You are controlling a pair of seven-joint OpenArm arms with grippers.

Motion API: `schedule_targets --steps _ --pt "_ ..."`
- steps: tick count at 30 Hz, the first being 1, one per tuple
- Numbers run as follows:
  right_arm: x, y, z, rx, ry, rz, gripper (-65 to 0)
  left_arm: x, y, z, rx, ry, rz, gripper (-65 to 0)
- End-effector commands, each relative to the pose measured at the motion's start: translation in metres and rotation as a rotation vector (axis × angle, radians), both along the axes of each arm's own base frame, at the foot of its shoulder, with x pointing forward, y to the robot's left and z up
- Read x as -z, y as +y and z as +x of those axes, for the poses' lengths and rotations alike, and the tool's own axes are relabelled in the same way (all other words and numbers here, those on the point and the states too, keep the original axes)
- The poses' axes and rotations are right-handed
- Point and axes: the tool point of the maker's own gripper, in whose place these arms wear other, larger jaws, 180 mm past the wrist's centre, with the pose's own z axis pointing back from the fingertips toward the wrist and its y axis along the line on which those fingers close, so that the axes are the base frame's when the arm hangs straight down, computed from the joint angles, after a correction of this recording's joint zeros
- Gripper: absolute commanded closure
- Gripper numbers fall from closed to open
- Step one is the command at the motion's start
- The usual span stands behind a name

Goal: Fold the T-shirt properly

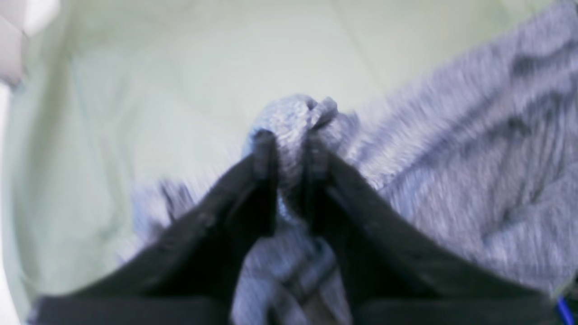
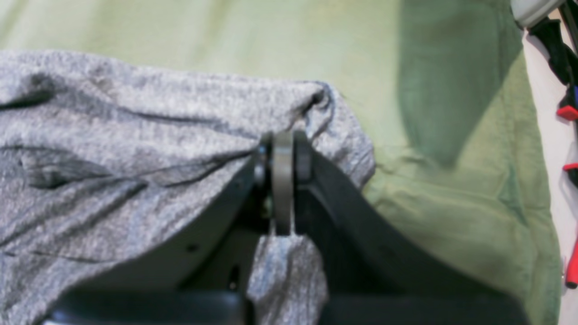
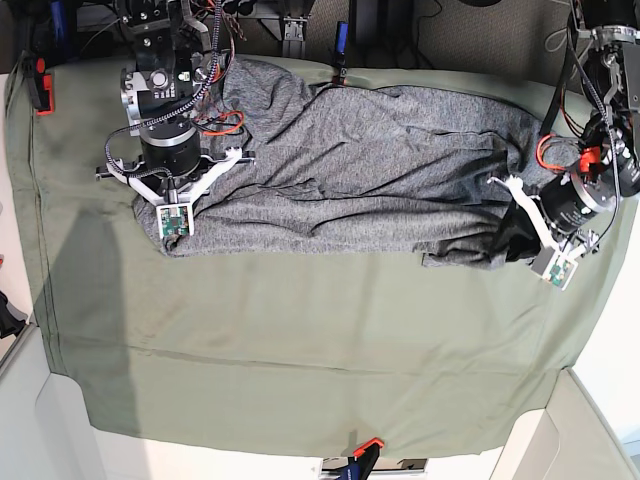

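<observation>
The T-shirt lies crumpled across the far half of the green sheet covering the tabletop, stretched between the two arms. The step in hand looks like gripping both ends before spreading or folding.

The right pincer is pressed together on a bunched corner of the shirt, cloth hanging below its tips. The left pincer has a wad of cloth between its jaws, with a visible gap; whether it truly clamps the cloth I cannot tell, as the view is blurred.

Next move likely needs both grips firm, then a level lift and pull apart to flatten the shirt.

In the base view, both arms reach down steeply at the shirt's opposite ends.
</observation>
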Motion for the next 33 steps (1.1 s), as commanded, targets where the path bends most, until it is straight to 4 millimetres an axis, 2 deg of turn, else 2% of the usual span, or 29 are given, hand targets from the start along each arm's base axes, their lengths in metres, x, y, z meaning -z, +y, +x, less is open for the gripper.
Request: schedule_targets --steps 1,3,7,9,12,15,18,21,25,29,33 --pt "-0.011 0.000 0.006 0.001 -0.046 0.001 -0.6 -0.009 0.001 -0.001 0.009 -0.026 0.004 -18.0" --pt "-0.011 0.000 0.006 0.001 -0.045 0.001 -0.6 0.003 0.000 -0.015 0.011 0.013 0.005 -21.1" --pt "-0.011 0.000 0.006 0.001 -0.046 0.001 -0.6 0.021 -0.011 -0.038 0.057 0.072 -0.017 -22.1" --pt "-0.011 0.000 0.006 0.001 -0.046 0.001 -0.6 0.020 -0.016 -0.039 0.063 0.057 -0.035 -28.4" --pt "-0.010 0.000 0.005 0.002 -0.039 0.001 -0.6 -0.001 -0.013 -0.019 0.029 -0.064 -0.052 -38.9" --pt "-0.009 0.000 0.004 0.004 -0.032 0.001 -0.6 -0.023 -0.006 0.007 -0.005 -0.157 -0.035 -39.8" --pt "-0.008 -0.001 0.003 0.006 -0.022 0.001 -0.6 -0.027 0.006 0.033 -0.040 -0.186 -0.055 -39.8" --pt "-0.007 -0.001 0.003 0.006 -0.019 -0.001 -0.6 -0.007 0.022 0.059 -0.093 -0.136 -0.093 -39.8" --pt "-0.006 -0.001 0.002 0.006 -0.017 0.000 -0.6 0.035 0.045 0.079 -0.160 -0.017 -0.078 -39.7" --pt "-0.006 -0.001 0.002 0.006 -0.017 0.001 -0.6 0.055 0.058 0.083 -0.203 0.020 -0.094 -39.7" --pt "-0.006 0.003 0.002 -0.012 -0.012 0.017 -0.6 0.066 0.050 0.077 -0.159 0.059 -0.121 -39.7"
